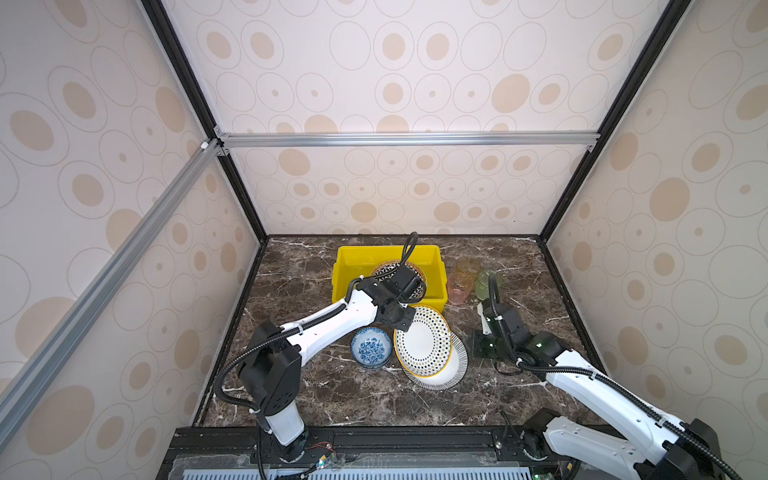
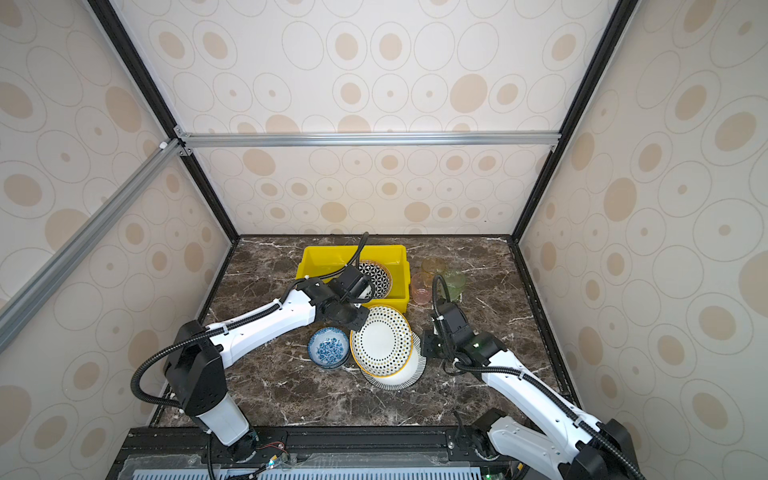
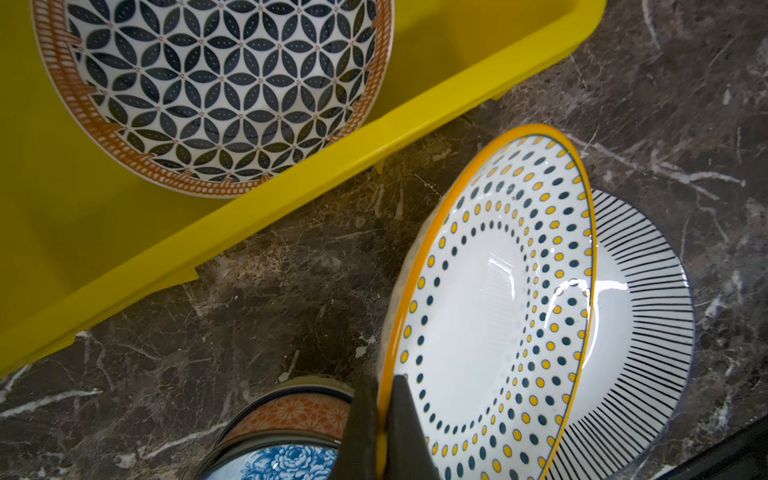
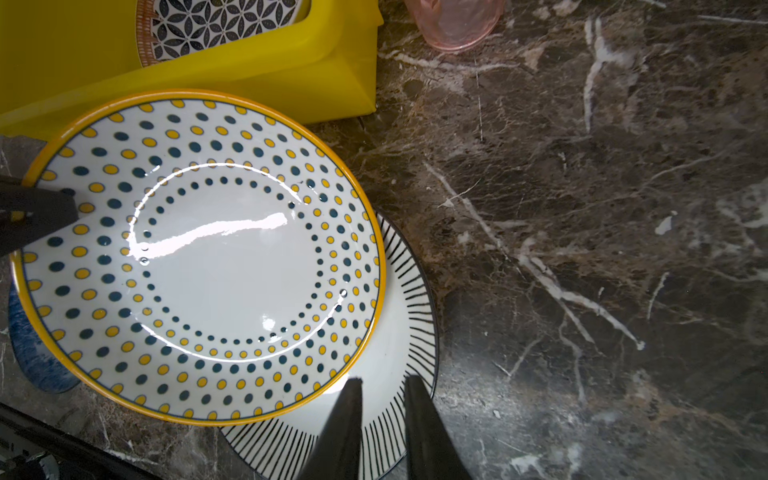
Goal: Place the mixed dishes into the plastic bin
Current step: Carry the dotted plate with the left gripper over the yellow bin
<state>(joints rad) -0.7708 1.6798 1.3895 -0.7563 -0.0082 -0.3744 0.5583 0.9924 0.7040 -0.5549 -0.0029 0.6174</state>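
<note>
My left gripper [image 3: 384, 380] is shut on the orange rim of the dotted plate [image 3: 490, 299]. The plate is tilted, raised at the held side, and its far edge overlaps the striped-rim plate [image 1: 453, 370]. My right gripper [image 4: 382, 380] hovers over the striped plate's [image 4: 399, 332] rim, its jaws a narrow gap apart and holding nothing. The yellow plastic bin [image 1: 345, 266] stands just behind, and a black-white geometric plate [image 3: 216, 91] lies inside it. A blue-floral bowl [image 1: 371, 347] sits on the table next to the dotted plate [image 1: 424, 340].
Pink [image 1: 460, 289], amber [image 1: 467, 266] and green [image 1: 488, 282] cups stand close together to the right of the bin. The dark marble tabletop [image 1: 316, 386] is walled on three sides, with a black rail along the front.
</note>
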